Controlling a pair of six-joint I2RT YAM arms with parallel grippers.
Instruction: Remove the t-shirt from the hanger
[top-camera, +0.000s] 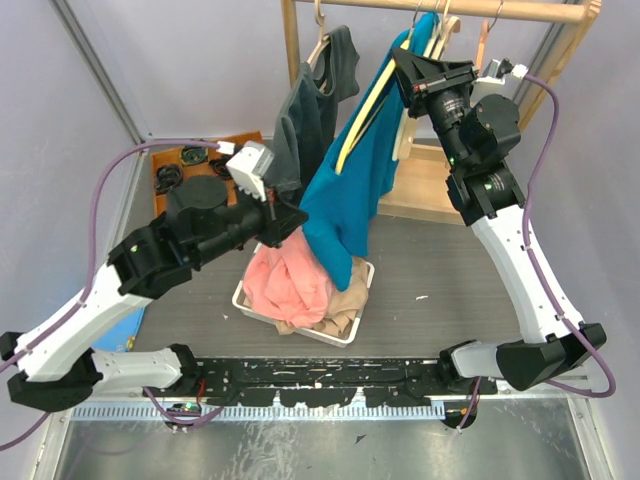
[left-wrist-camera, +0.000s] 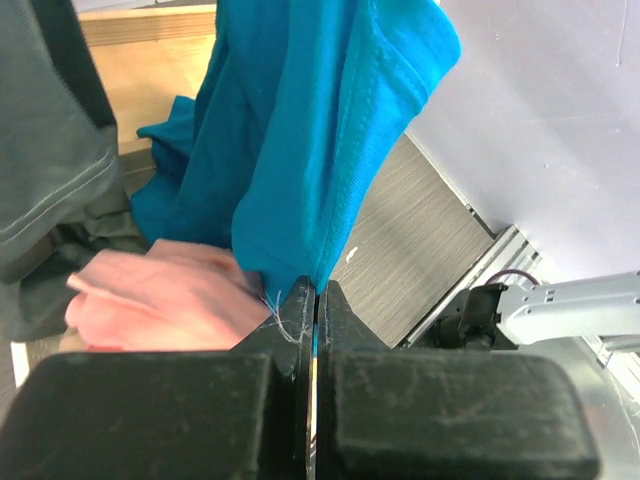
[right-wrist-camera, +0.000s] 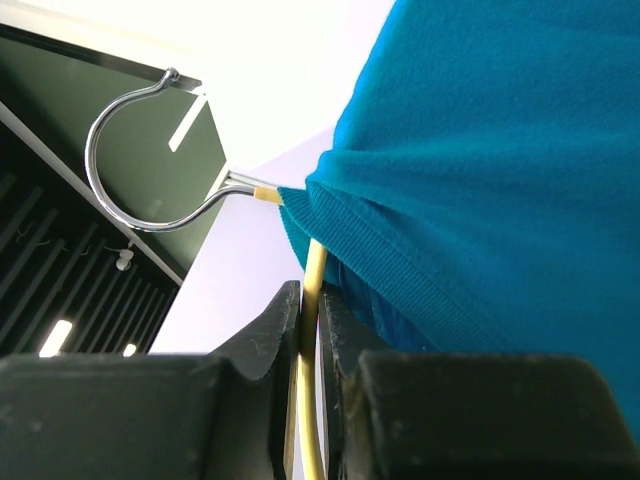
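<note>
Teal knit t-shirt (top-camera: 345, 190), hem pinched at six o'clock by left gripper (left-wrist-camera: 316, 296) for pulling free, yellow metal-hooked hanger (right-wrist-camera: 314, 262) clamped steady by right gripper (right-wrist-camera: 310, 292).

Illumination bright and diffuse; shadows soft. Overexposed white glare above the right gripper (right-wrist-camera: 310, 298); foreground below it slightly defocused.

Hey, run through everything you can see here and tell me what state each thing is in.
blue t-shirt: on the hanger, hem pulled down
hanger: tilted, hook free in the right wrist view
left gripper: shut on the blue t-shirt's hem
right gripper: shut on the hanger
grey t-shirt: hanging on the rack
pink cloth: heaped in the white bin
</note>
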